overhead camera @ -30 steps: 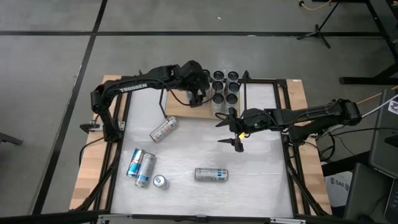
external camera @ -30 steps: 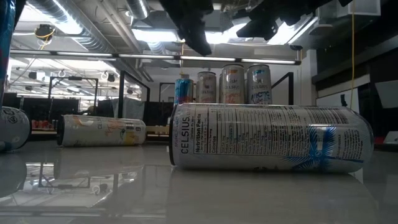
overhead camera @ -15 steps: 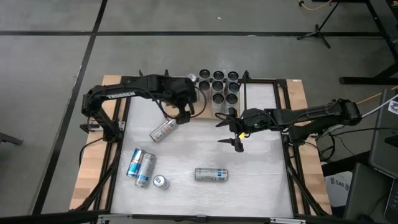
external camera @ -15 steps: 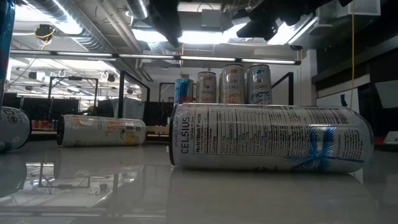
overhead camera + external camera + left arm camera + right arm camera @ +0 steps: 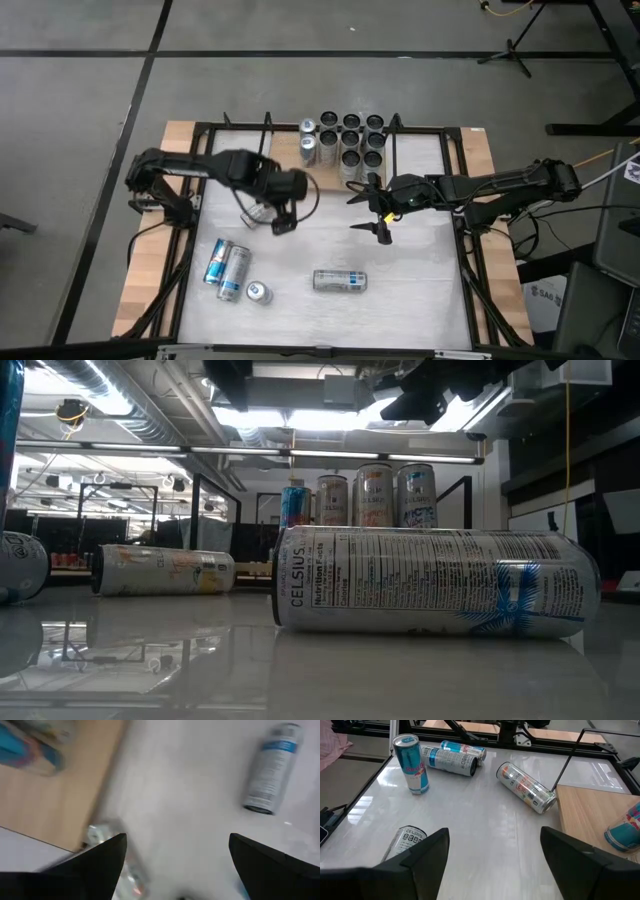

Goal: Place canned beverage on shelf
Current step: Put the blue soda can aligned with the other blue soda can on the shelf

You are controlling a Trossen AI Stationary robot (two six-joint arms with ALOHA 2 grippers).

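Wooden shelf (image 5: 290, 172) sat behind my left gripper (image 5: 270, 218), fingers spread, empty, over fallen can (image 5: 258, 211); right gripper (image 5: 372, 213) waited, spread too.

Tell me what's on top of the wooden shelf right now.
Upright cans stand clustered on the shelf, at its right end; ten tops show from above. The board's left part is bare. The table-level camera shows only four, the front cans covering the others.
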